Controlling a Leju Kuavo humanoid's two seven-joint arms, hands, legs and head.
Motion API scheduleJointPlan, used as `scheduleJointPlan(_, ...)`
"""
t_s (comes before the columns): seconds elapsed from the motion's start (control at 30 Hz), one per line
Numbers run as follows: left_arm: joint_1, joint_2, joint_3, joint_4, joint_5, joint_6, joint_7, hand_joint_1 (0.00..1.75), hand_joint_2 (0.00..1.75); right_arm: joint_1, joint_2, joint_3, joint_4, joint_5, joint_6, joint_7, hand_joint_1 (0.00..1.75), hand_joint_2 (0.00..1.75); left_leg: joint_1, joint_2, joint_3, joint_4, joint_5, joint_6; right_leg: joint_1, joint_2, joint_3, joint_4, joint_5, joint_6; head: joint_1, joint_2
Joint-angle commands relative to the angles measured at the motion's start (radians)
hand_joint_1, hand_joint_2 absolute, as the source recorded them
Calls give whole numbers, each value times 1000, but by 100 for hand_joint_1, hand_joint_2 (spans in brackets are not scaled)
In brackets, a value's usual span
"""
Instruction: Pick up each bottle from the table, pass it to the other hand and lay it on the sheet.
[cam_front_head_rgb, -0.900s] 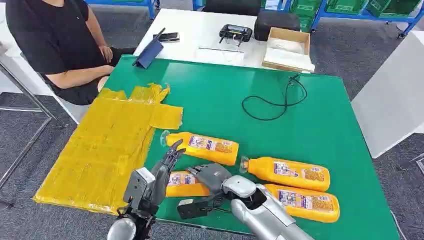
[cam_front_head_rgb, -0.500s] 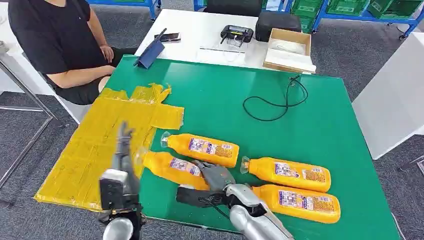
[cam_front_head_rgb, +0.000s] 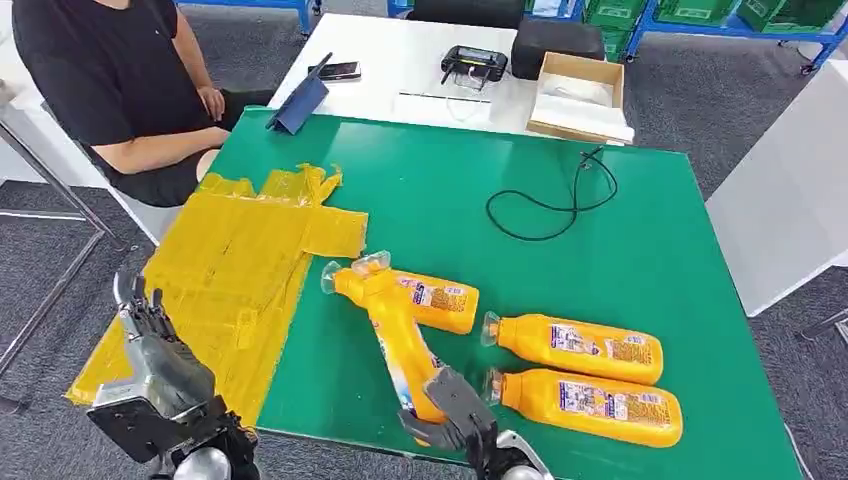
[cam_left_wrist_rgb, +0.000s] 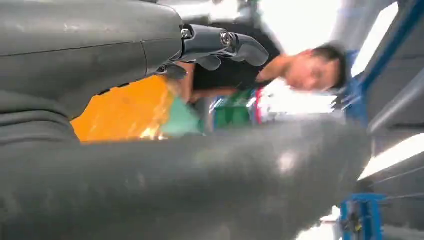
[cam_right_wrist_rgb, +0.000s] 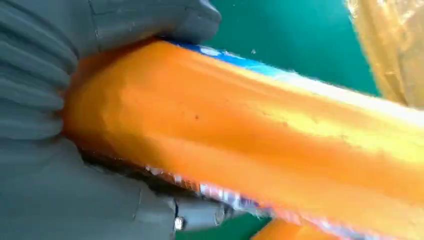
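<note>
A green-topped table (cam_front_head_rgb: 620, 260) stood on grey carpet, with a crinkled yellow plastic sheet (cam_front_head_rgb: 215, 285) draped over its left side and a black cable (cam_front_head_rgb: 555, 200) looped at the far right. Beyond it sat a person in a black shirt (cam_front_head_rgb: 110, 80) beside a white table (cam_front_head_rgb: 420, 80) bearing an open cardboard box (cam_front_head_rgb: 580, 95). The right hand (cam_front_head_rgb: 450, 405) clamped the base of an orange bottle with a clear cap (cam_front_head_rgb: 395, 335), raised near the front edge. Two more labelled orange bottles (cam_front_head_rgb: 580, 345) lay right of it and a third behind it. The left hand (cam_front_head_rgb: 155, 345), fingers apart, held nothing.
</note>
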Motion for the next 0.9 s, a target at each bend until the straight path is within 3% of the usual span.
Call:
scheduleJointPlan(0.03, 20, 118, -98, 193, 292, -608, 342, 0, 175, 71, -77, 77, -167, 36, -29, -46, 175, 175, 0, -3, 2, -2, 0, -2, 0, 0, 3, -1, -2, -2, 0, 0)
scheduleJointPlan(0.23, 28, 121, -105, 202, 286, -630, 336, 0, 175, 73, -80, 86, -169, 39, -25, -49, 175, 175, 0, 0, -2, -2, -1, -2, 0, 1, -1, -2, -1, -2, 0, 0)
scheduleJointPlan(0.4, 14, 143, -144, 207, 283, -748, 345, 0, 175, 58, -87, 128, -169, 66, 5, -67, 175, 175, 0, -1, -4, -1, 0, -2, 0, 1, -3, -1, -1, -3, 1, 0)
scheduleJointPlan(0.77, -23, 134, -148, 254, 265, -779, 339, 0, 175, 36, -97, 159, -160, 112, 14, -55, 175, 175, 0, -1, -5, -1, 0, -1, 0, 0, -4, -1, 0, -2, 0, 0)
scheduleJointPlan(0.9, -42, 128, -142, 289, 248, -779, 354, 0, 175, -9, -98, 223, -128, 261, 24, -30, 175, 175, 0, -1, -4, -1, 0, -2, 0, 2, -3, -1, -1, -3, 0, 0)
